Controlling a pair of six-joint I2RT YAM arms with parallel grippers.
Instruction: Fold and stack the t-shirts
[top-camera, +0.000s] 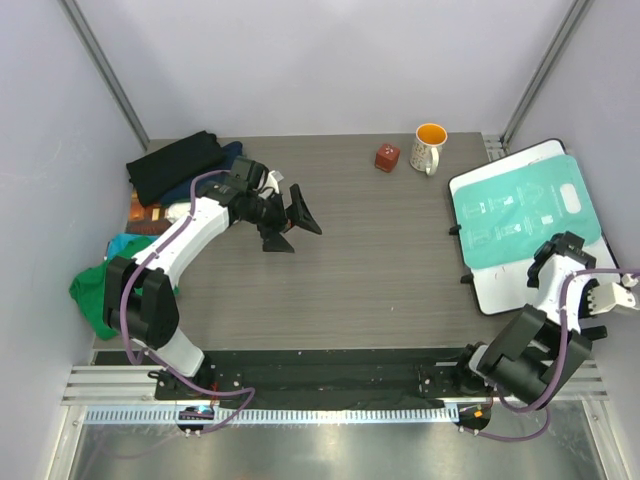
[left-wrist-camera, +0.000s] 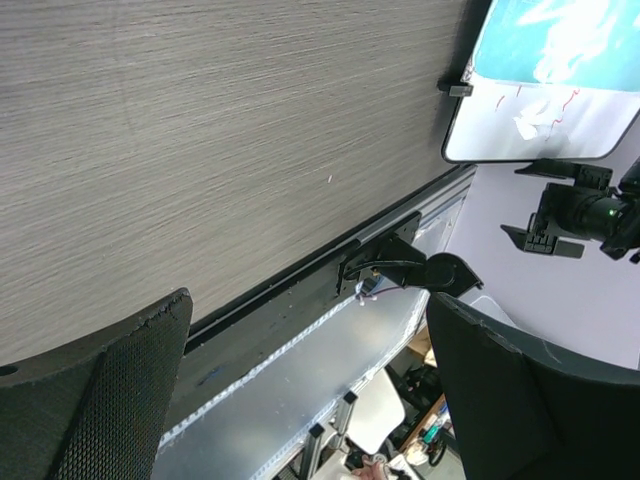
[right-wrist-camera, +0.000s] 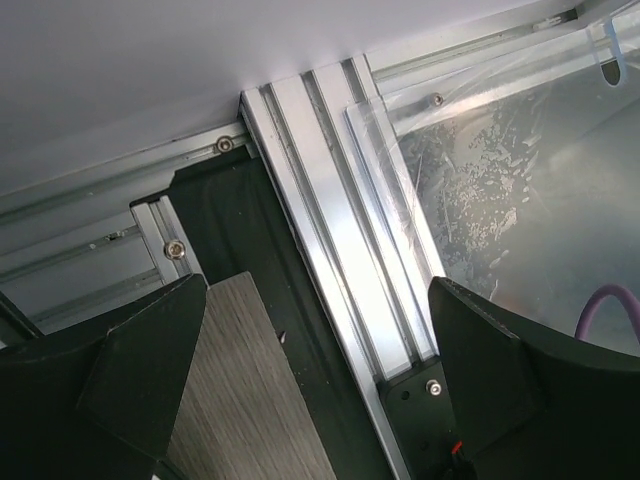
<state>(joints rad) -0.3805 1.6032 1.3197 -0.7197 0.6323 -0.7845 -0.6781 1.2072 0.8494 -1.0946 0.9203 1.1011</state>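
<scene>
Left pincer (top-camera: 291, 228) was wide open, empty, over the worktop (top-camera: 380, 270). T-shirts (top-camera: 175, 167) lay heaped behind it, along its arm (top-camera: 185, 236), none touching it. Right pincer (top-camera: 553, 255) was open too, empty, well apart from the heap, across the worktop.

fingers (left-wrist-camera: 100, 400) spread apart; wood table (left-wrist-camera: 200, 130) beneath; teal-white board (left-wrist-camera: 560, 60) beyond

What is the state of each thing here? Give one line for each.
Left gripper: open, empty.
Right gripper: open, empty.
T-shirts: in a heap at the table's left edge, some folded.
Mug: upright.
Board: leaning against the right wall.
</scene>
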